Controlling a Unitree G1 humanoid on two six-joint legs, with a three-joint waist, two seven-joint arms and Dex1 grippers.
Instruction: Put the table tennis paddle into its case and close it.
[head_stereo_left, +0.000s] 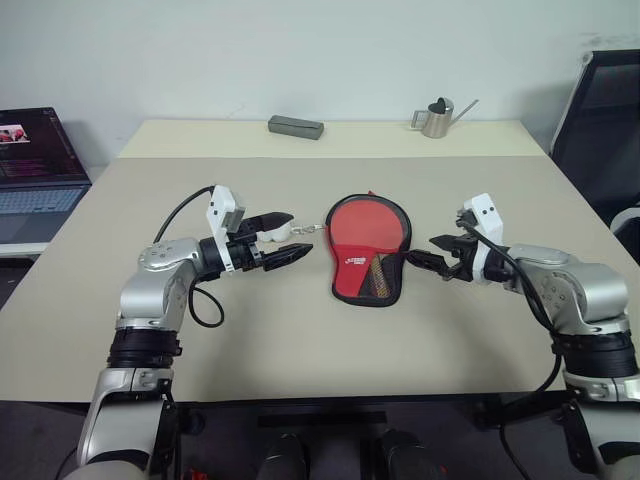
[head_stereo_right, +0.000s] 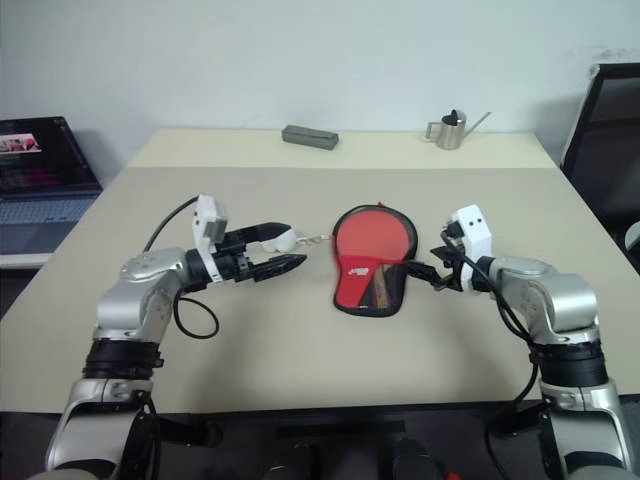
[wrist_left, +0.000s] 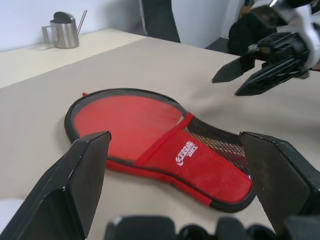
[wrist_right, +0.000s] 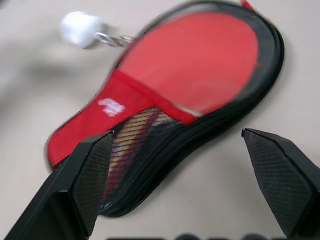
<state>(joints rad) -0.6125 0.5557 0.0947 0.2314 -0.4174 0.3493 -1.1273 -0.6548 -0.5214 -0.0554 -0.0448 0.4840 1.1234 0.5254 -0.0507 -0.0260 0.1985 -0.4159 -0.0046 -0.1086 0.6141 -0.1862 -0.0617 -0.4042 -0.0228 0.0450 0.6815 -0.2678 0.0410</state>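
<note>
On beige table (head_stereo_left: 300, 340), case (head_stereo_left: 366, 248) w/ paddle prob. inside lies btwn left end effector (head_stereo_left: 283, 240) & right end effector (head_stereo_left: 428, 252), both wide, empty.

one case (head_stereo_left: 367, 250), one watering can (head_stereo_left: 436, 117), one laptop (head_stereo_left: 35, 165).

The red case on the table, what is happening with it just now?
The case lies flat on the table with the table tennis paddle inside it; its striped handle shows through the mesh panel. Neither gripper holds anything. The left gripper hovers open beside the white pom-pom charm, and the right gripper hovers open at the case's other side. Whether the zipper is fully shut I cannot tell.
</note>
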